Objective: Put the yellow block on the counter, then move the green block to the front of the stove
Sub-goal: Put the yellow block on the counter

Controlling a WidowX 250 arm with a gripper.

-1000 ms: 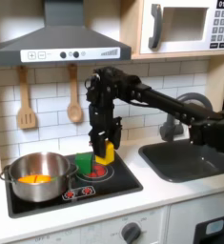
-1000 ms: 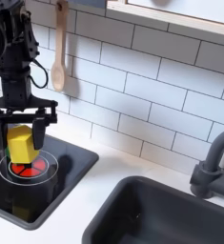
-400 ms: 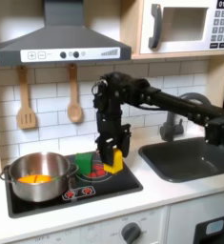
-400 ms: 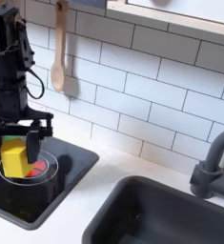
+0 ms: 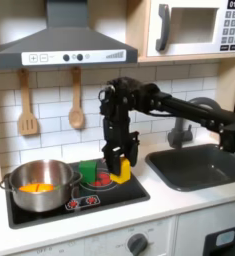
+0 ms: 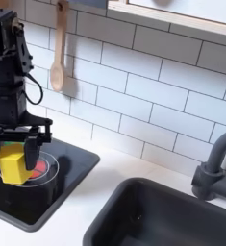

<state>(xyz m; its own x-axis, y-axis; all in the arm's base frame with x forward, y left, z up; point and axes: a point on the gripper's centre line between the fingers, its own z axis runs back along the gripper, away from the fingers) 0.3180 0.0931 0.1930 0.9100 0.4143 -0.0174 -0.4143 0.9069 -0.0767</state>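
My gripper point(image 5: 116, 170) is shut on the yellow block point(image 5: 121, 172), low over the right burner of the black stove point(image 5: 84, 203). In the second exterior view the gripper point(image 6: 14, 157) has a finger on each side of the yellow block point(image 6: 11, 165), just above the red ring burner point(image 6: 44, 169); I cannot tell whether the block touches the stove point(image 6: 57, 184). The green block point(image 5: 88, 171) stands on the stove to the gripper's left in the first exterior view. The off-white counter point(image 5: 179, 200) with its dark sink point(image 5: 199, 166) lies to the right.
A steel pot point(image 5: 37, 186) holding an orange-yellow food piece point(image 5: 33, 187) sits on the stove's left burner. Wooden utensils point(image 5: 77, 100) hang on the tiled wall. A grey faucet point(image 6: 213, 165) rises behind the sink point(image 6: 167, 216). A spoon point(image 6: 59, 53) hangs behind the arm.
The gripper has carried the yellow block downward and a little toward the first exterior view's right, closer to the stove surface. The green block and pot have not moved.
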